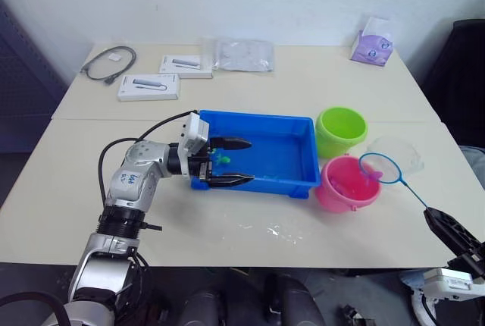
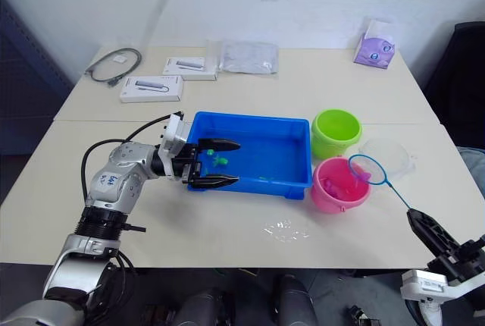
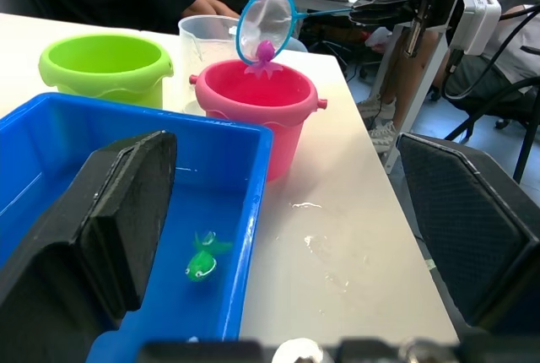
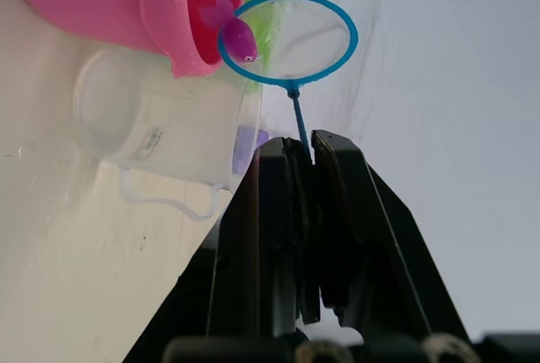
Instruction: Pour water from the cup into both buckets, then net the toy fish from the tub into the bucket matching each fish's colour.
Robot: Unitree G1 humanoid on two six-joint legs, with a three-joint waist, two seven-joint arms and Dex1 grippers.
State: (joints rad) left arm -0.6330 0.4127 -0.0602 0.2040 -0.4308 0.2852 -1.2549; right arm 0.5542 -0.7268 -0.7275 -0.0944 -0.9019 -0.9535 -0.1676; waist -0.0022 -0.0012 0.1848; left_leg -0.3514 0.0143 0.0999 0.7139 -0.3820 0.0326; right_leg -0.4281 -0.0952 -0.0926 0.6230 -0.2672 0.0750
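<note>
One net (image 1: 386, 170), hoop toward tub (image 1: 261, 123)

Net (image 1: 381, 167), pink fish (image 4: 235, 36), over pink bucket (image 1: 345, 184)

A pink fish (image 3: 264, 53) clings to the net (image 3: 265, 25) above the pink bucket (image 3: 257, 110)

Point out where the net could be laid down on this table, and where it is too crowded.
Free: the near table strip before the tub, apart from a small spill; also the middle stretch between tub and white boxes. Crowded: the right side, where the green bucket, pink bucket and cup cluster.
</note>
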